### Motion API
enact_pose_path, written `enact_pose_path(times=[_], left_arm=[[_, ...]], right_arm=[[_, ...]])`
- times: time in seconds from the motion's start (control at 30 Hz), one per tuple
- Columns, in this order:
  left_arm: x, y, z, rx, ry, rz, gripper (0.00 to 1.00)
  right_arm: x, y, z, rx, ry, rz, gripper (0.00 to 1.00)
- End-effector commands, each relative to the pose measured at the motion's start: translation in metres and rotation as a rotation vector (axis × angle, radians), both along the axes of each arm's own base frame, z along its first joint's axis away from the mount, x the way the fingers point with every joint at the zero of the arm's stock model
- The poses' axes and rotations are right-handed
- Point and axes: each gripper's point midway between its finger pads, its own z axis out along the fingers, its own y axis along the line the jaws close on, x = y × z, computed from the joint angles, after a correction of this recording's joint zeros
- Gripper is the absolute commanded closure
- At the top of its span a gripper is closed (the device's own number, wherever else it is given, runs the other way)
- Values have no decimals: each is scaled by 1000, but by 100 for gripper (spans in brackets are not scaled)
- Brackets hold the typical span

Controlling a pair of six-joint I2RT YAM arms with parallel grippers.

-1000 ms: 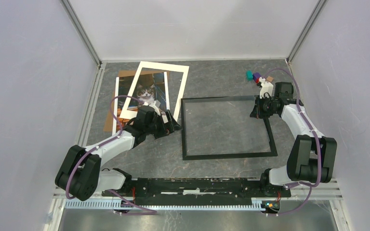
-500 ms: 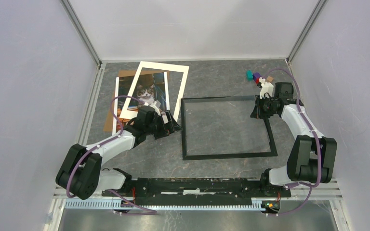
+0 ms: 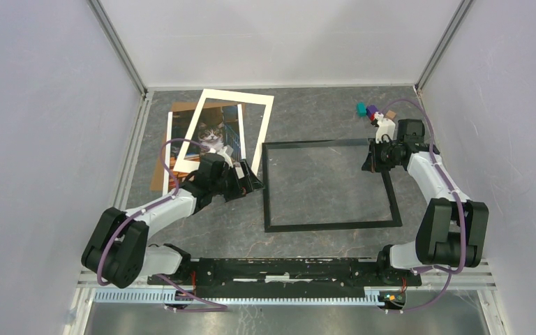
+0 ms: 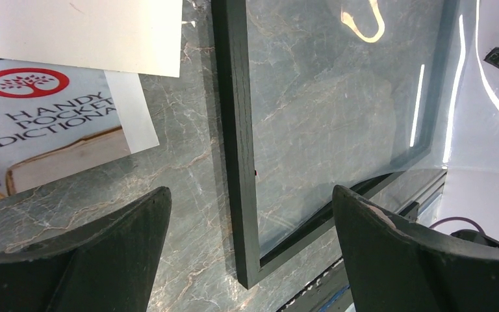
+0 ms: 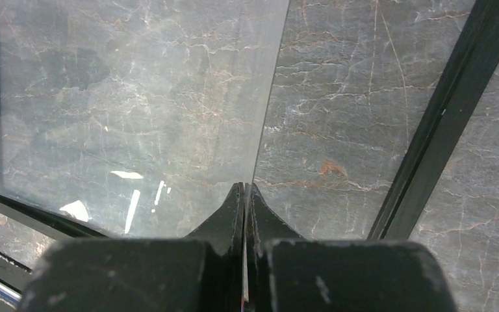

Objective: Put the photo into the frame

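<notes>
Grey marbled tabletop [image 3: 321,112]. One thin black rectangular frame [image 3: 328,226], centre. One cat photo [image 3: 213,132] far-left under one white card mat [image 3: 262,115]. Left gripper [image 4: 250,192] wide, empty. Right gripper [image 5: 245,188] pinching one clear sheet [image 5: 136,97].

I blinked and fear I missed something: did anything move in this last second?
Nothing visibly moved. The left gripper stays open beside the frame, the right gripper stays shut on the clear sheet, and the photo lies under the mat.
</notes>
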Motion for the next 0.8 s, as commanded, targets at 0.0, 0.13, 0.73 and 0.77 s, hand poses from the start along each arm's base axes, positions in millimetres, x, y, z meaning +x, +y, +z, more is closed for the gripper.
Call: enact_pose_path(times=[0.0, 0.13, 0.73, 0.77], left_arm=[[6, -11, 8, -63, 6, -8, 1], [8, -13, 5, -65, 20, -15, 3], [12, -16, 1, -56, 39, -15, 4], [12, -16, 1, -55, 41, -16, 4]], right_arm=[[1, 10, 3, 21, -10, 48, 100], [-1, 11, 1, 18, 0, 41, 100], [-7, -5, -9, -58, 39, -39, 78], [-8, -5, -10, -58, 45, -40, 80]])
